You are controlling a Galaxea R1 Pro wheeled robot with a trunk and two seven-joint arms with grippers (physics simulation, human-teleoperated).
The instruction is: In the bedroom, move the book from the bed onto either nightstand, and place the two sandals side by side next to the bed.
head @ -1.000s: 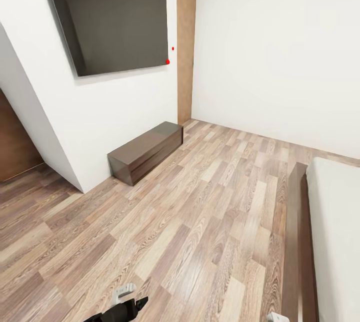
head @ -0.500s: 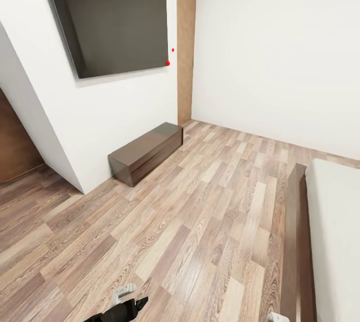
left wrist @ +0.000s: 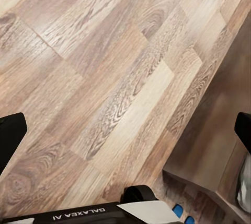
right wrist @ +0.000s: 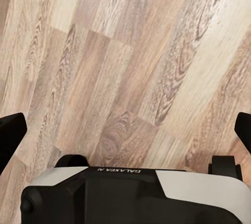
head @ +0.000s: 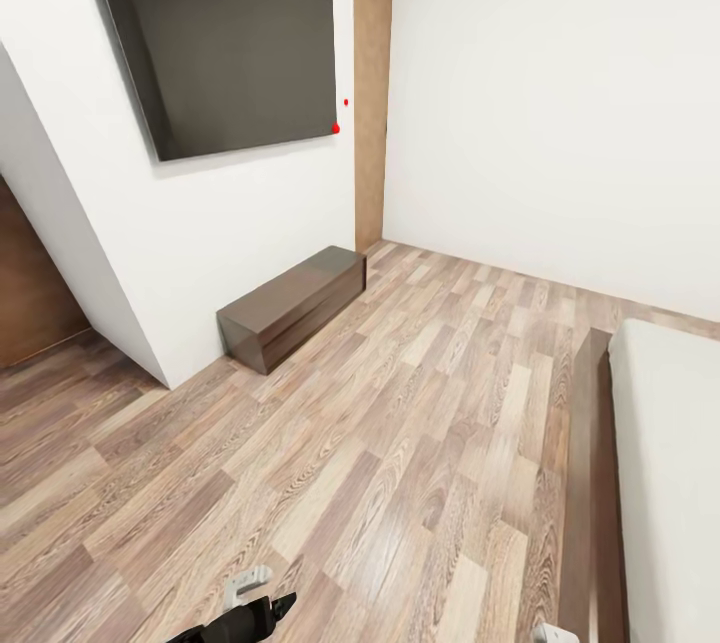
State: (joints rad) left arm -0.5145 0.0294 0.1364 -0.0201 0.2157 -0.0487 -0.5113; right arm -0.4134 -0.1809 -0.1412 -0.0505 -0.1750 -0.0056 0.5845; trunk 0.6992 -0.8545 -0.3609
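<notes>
Wood floor [head: 400, 443], bed [head: 665, 443] edged further in

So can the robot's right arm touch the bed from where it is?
Probably yes. The bed lies along the robot's right side, and the right gripper sits low over bare floor, nothing between.
</notes>
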